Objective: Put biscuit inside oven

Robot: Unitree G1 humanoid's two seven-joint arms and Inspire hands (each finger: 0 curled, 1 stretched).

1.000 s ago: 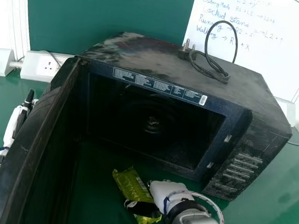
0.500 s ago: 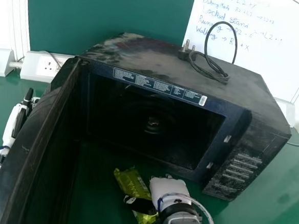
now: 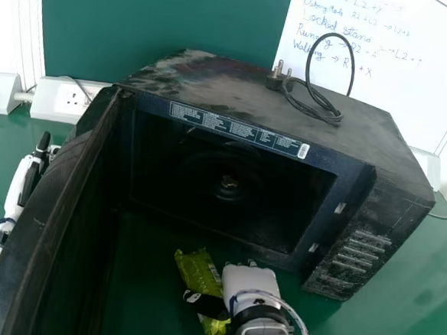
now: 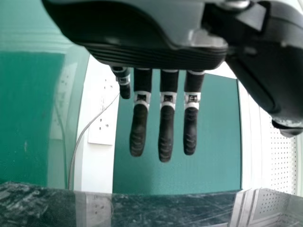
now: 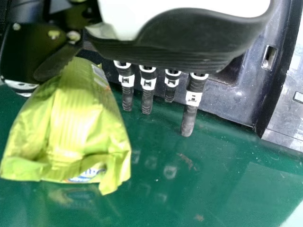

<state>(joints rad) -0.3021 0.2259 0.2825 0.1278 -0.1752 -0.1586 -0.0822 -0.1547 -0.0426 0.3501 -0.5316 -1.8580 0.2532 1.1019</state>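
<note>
Left hand: the white-and-black robot left hand (image 3: 33,176) is resting at the view's left, beyond the open door; in the left wrist view its fingers (image 4: 165,137) are pointing out straight, relaxed and gripping nothing.
Oven door: the dark, dusty, rectangular door (image 3: 57,194) is standing wide open, reaching toward the robot.
Socket box: a white plastic wall socket box (image 3: 57,107) is sitting behind the door.
Back panel: a flat, deep green panel (image 3: 165,18) is rising behind the oven.
Biscuit: the shiny yellow-green biscuit packet (image 3: 195,270) is lying outside, in front of the oven opening, over the glossy green tabletop (image 3: 377,324).
Oven: the black, boxy microwave oven (image 3: 348,138) is facing the robot, its dark cavity (image 3: 208,174) gaping.
Right hand: the white-and-black right hand (image 3: 250,280) is sitting just beside the packet, its black thumb (image 3: 211,305) crossing over it; the other fingers (image 5: 188,120) are extending straight, loose and unclenched.
Cord: a looped black power cord (image 3: 319,110) is lying on the oven's top, its plug included.
Whiteboard: a white board (image 3: 417,89) with handwriting is standing behind, at the right.
</note>
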